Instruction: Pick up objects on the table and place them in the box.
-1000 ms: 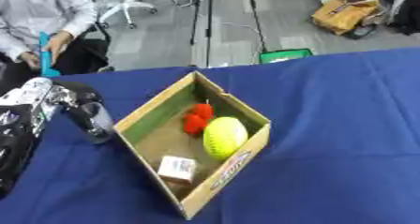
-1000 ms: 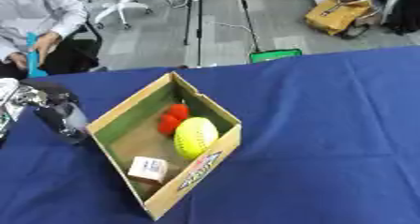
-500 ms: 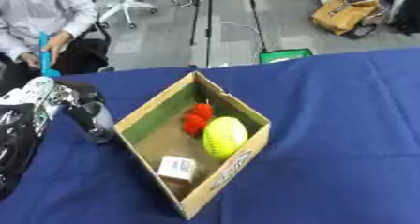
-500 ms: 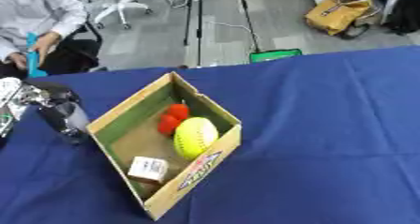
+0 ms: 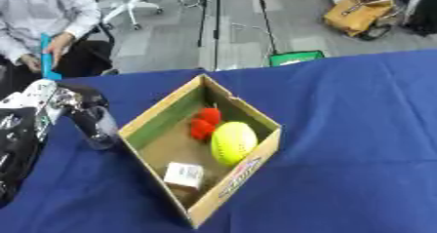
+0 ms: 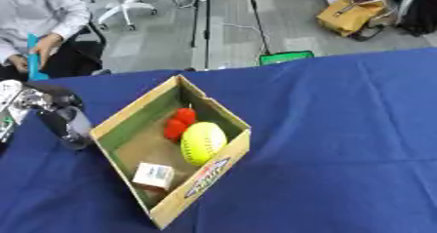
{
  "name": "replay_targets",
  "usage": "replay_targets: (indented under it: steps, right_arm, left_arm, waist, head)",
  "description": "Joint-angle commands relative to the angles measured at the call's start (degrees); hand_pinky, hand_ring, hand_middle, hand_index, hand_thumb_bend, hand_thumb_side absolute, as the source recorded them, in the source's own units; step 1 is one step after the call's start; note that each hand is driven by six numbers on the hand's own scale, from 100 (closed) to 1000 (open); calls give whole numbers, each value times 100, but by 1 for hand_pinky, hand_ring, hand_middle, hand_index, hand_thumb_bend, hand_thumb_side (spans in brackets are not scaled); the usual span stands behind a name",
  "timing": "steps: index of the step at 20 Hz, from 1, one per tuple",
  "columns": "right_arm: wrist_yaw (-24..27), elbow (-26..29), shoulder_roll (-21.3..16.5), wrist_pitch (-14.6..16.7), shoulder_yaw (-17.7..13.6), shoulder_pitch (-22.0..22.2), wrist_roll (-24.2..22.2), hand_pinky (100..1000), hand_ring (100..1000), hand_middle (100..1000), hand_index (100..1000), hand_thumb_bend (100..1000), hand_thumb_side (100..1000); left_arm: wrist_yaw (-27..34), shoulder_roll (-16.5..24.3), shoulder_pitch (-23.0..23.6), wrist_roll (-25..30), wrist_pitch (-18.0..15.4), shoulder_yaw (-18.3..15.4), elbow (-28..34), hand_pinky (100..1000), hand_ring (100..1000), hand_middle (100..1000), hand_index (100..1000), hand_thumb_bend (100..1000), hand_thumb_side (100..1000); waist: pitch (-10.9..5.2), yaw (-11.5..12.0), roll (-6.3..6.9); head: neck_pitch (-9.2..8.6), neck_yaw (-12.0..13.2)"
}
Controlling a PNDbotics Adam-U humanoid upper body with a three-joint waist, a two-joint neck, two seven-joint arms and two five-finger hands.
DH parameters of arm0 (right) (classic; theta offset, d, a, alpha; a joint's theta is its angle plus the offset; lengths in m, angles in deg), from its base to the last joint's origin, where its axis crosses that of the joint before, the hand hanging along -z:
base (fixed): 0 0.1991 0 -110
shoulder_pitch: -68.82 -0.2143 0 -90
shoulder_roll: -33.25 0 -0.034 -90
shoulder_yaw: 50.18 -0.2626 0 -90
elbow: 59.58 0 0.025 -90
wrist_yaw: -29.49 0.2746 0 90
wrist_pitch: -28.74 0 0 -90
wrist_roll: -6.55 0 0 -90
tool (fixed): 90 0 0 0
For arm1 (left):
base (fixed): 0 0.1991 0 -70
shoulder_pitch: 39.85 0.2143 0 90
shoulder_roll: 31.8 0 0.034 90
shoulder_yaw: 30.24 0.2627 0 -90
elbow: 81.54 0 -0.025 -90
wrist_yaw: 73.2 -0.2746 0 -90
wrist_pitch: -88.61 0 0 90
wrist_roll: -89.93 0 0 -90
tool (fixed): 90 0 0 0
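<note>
Blue cloth covers the table; the cardboard box sits at frame centre, turned cornerwise. Inside it: a yellow ball, two small red things touching each other just above the ball, and a small white carton toward the box's lower corner.

My left hand is at the left edge of the frame, fingers curled round a dark, see-through cup-like thing that stands upright just beside the box's left wall. Cannot tell whether it touches the wall. My right hand shows in neither view.

Change over the last second: almost none. Hand and cup stand in the same spot by the left wall, and the box contents have not shifted. I read that as a pause with the grip made, lift not yet begun.

Meaning for the task: three kinds of thing are already boxed; the cup looks like the one left on the cloth. Next move, as I judge it: raise it clear of the wall and carry it right, over the bare floor of the box in its upper-left half.
</note>
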Motion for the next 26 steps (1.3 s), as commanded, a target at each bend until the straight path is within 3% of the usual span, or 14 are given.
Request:
replay_targets:
  steps: [1, 26]
  right_arm:
    - [30, 96, -66, 29, -53, -89, 0, 790, 681, 573, 623, 100, 715]
    - [37, 96, -60, 10, -57, -100, 0, 797, 684, 572, 619, 100, 707]
  left_arm:
    - [-1, 122, -134, 32, 8, -31, 20, 211, 495, 630, 706, 618, 362]
    - [142, 123, -223, -40, 117, -53, 80, 125, 426, 527, 633, 504, 318]
  waist:
    - [-88, 1, -16]
    - [-120, -13, -11]
  head:
    - [-77, 17]
    - [-72, 15]
